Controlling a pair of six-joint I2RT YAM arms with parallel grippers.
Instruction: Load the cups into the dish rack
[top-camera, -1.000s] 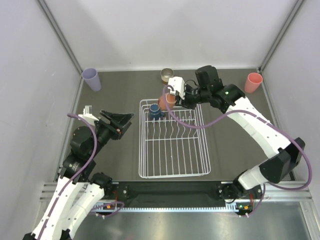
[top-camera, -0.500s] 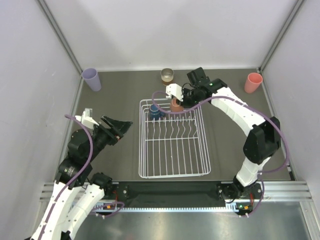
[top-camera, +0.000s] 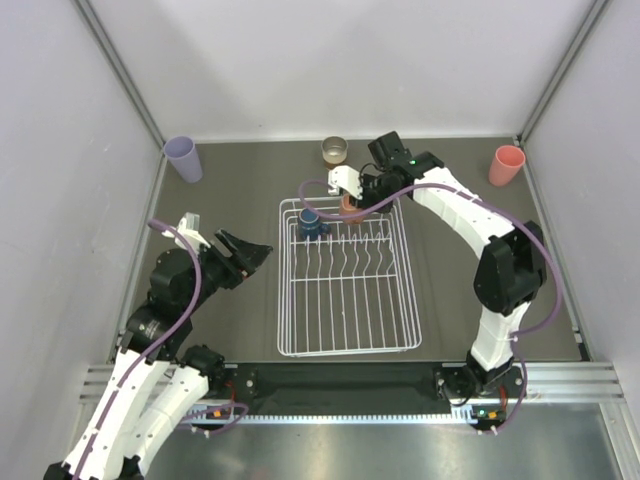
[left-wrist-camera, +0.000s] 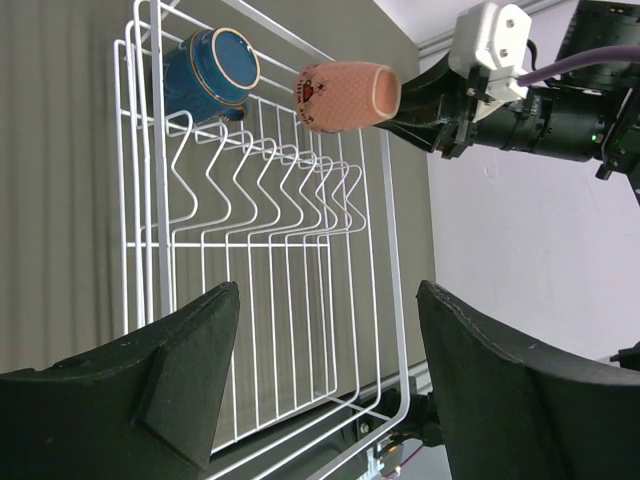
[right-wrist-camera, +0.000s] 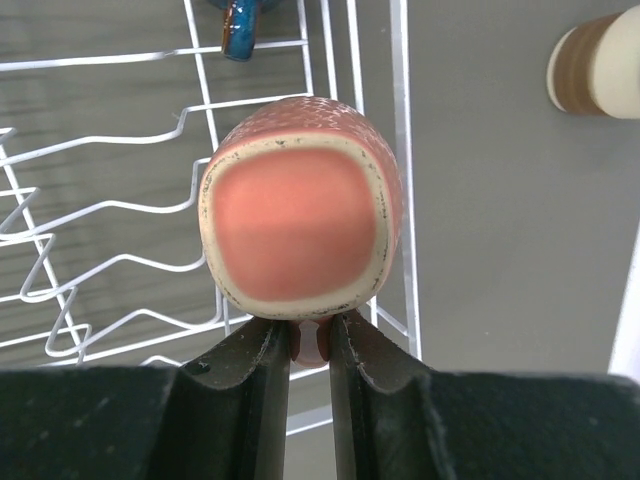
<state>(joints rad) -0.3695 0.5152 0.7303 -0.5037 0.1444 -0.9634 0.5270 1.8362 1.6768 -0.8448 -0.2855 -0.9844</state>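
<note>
- Right gripper (right-wrist-camera: 308, 338): jaws drawn close together and clamped on a small projecting part, apparently the handle, of the terracotta-orange dotted ceramic mug (right-wrist-camera: 295, 225).
- Terracotta-orange mug: carried upside down, one flat cream-rimmed end facing the right wrist camera. It is over the middle of the rack's far end, a short way right of the blue mug. Whether it touches the wires cannot be told.
- White wire rectangular dish rack (top-camera: 282, 300): lies on the dark grey table (top-camera: 230, 190) between the two arms, with a row of zigzag upright tines running across its floor.
- Dark blue glazed mug (top-camera: 310, 222): inside the rack at its far left corner, close to the held mug but apart from it.
- Left gripper (top-camera: 258, 254): jaws spread wide, holding nothing, poised left of the rack and pointing toward it.
- Shiny brownish cup with a cream base (top-camera: 334, 150): on the table just beyond the far end of the rack.
- Lavender plastic tumbler (top-camera: 183, 158): upright in the far left corner of the table, well apart from the rack.
- Pink plastic tumbler (top-camera: 507, 165): upright in the far right corner.
</note>
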